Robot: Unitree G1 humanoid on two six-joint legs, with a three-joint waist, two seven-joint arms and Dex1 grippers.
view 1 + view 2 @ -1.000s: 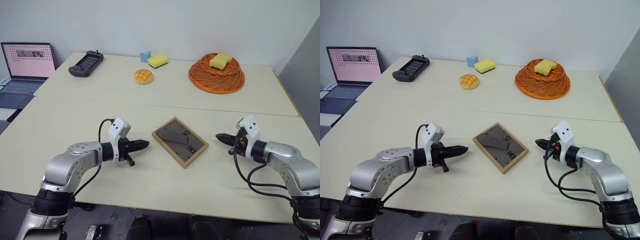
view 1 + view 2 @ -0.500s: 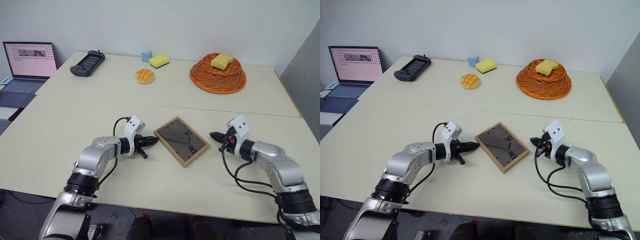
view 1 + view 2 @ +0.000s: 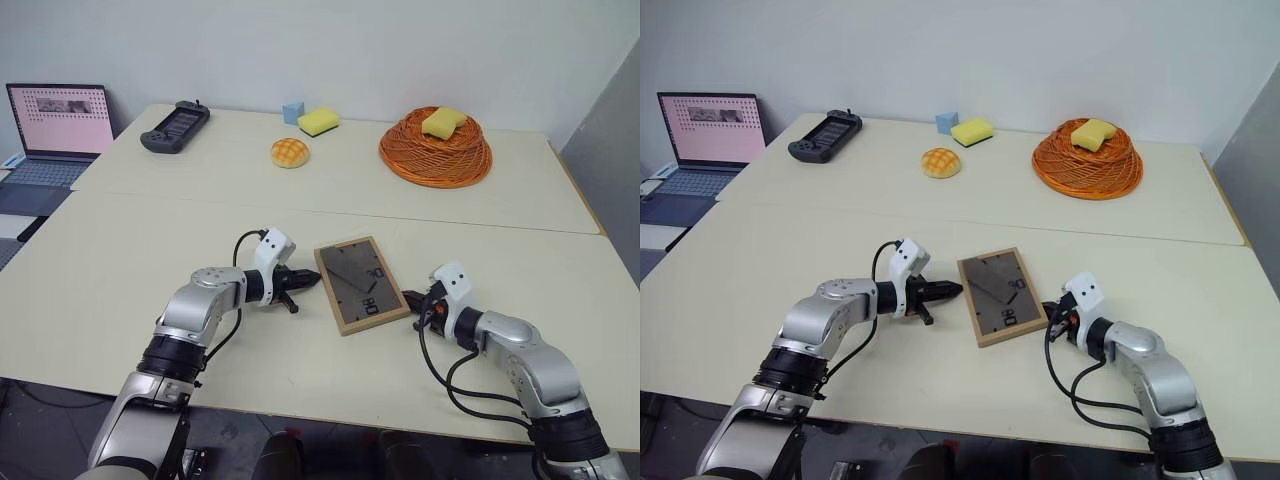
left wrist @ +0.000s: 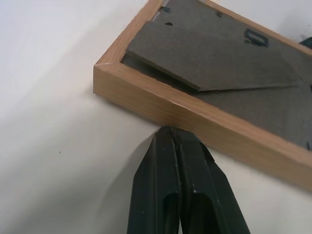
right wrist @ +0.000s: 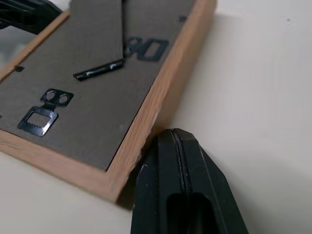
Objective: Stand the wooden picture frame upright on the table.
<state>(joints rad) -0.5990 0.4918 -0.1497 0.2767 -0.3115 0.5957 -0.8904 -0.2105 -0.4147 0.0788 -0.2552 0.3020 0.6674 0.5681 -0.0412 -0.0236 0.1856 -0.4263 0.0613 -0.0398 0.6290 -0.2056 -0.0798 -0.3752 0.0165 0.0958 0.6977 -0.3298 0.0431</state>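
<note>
The small rectangular light-wood picture frame [image 3: 360,285] lies flat, face down, on the near half of the pale cream counter [image 3: 120,260], its dark grey back and folded stand turned up. We judge it light, stiff and apt to slide on the smooth top; any glass in front would be fragile. Our left tool [image 4: 171,134] has its two black fingers pressed together, tips touching the frame's left wooden side. Our right tool [image 5: 171,139] is likewise closed, its tips against the right side near a corner. With the frame pinched between the two tips, we reckon the wooden edges are the place to take hold, tipping it up on one long edge so the stand can swing out. Well beyond, on the far half, sit an orange woven basket [image 3: 435,150] and a round bun [image 3: 288,152].
</note>
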